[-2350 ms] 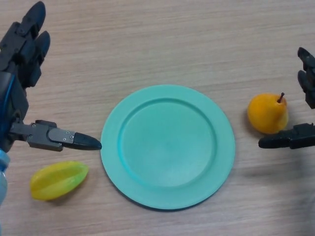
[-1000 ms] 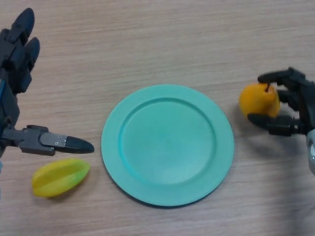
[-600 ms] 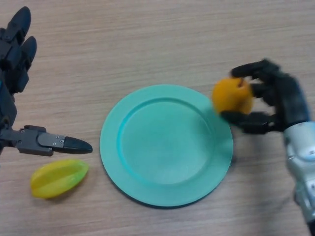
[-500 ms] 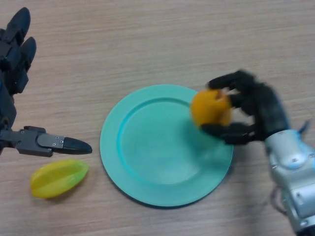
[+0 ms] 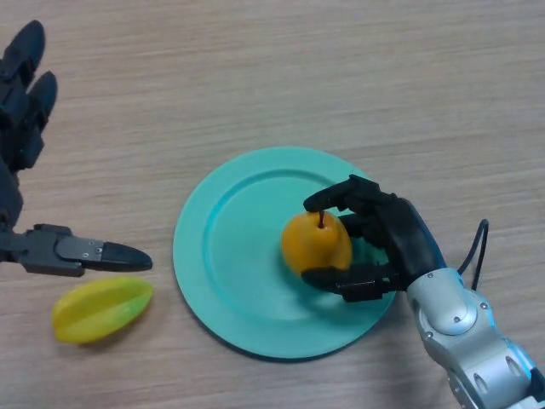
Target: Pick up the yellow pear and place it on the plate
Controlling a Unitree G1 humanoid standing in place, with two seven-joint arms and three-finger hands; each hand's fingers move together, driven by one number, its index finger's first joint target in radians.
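The yellow pear [image 5: 315, 243] with a dark stem is over the right middle of the teal plate [image 5: 230, 256]. My right hand [image 5: 387, 239] is shut on the pear, fingers curled over its top and thumb under its near side. I cannot tell whether the pear rests on the plate or hangs just above it. My left hand [image 5: 21, 128] is open at the left edge of the view, thumb pointing right toward the plate.
A yellow starfruit [image 5: 100, 308] lies on the wooden table [image 5: 341, 68] near the front left, just below my left thumb and left of the plate.
My right hand closed on the pear at the right, carried it left and over the plate, and now holds it above the plate's right middle. The left hand barely moved.
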